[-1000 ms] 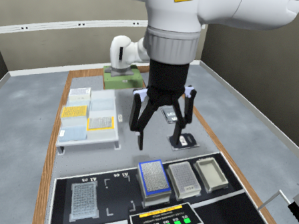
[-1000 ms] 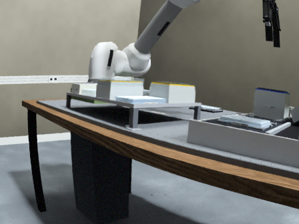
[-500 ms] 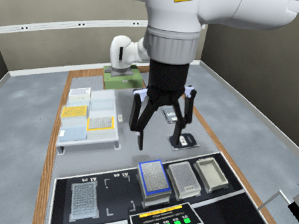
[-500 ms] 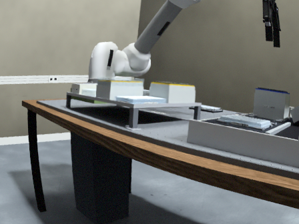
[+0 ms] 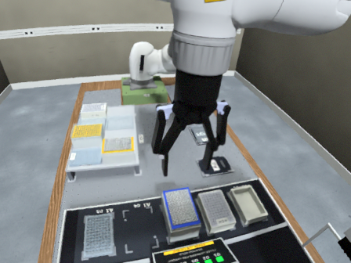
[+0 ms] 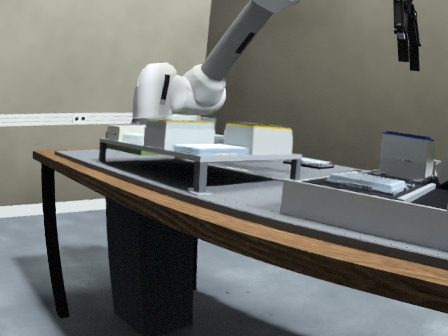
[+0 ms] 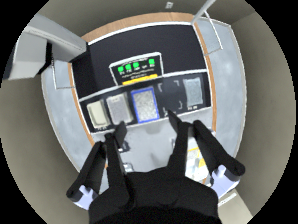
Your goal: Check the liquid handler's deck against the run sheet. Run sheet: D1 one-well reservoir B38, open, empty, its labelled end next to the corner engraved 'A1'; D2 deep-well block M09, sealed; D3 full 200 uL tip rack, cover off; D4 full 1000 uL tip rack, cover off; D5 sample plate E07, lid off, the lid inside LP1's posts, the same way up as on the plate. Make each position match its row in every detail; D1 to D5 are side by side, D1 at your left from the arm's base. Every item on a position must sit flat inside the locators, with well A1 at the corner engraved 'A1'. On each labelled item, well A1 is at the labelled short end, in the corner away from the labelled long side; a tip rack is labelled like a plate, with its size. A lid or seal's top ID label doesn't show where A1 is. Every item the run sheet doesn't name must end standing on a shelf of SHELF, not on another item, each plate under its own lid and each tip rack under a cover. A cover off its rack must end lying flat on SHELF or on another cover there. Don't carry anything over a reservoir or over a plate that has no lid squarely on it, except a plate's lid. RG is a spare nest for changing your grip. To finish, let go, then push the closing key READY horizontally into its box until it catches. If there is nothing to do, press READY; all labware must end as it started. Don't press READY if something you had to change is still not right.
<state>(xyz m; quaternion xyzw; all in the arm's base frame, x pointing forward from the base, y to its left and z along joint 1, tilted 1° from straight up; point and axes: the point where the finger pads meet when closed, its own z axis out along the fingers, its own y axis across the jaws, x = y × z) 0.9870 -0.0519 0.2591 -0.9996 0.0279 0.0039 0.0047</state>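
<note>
My gripper (image 5: 185, 172) (image 6: 408, 64) (image 7: 146, 121) is open and empty, hanging high above the table between the shelf and the deck. On the black deck (image 5: 72, 219), from right to left in the top view, stand an open pale reservoir (image 5: 247, 203) (image 7: 97, 115), a grey deep-well block (image 5: 216, 209) (image 7: 119, 107), a blue-rimmed tip rack (image 5: 181, 209) (image 6: 406, 155) (image 7: 144, 104), an empty position (image 5: 141, 228) and a clear plate (image 5: 99, 235) (image 6: 367, 181) (image 7: 192, 91).
The grey shelf (image 5: 103, 166) (image 6: 200, 159) at the left holds two yellow-rimmed racks (image 5: 87, 131) (image 5: 118, 145), a white-topped box (image 5: 94, 109) and pale covers. Two dark nests (image 5: 216, 165) (image 5: 200, 135) lie under the gripper. A panel with green lights (image 5: 192, 253) (image 7: 136, 70) sits in front of the deck.
</note>
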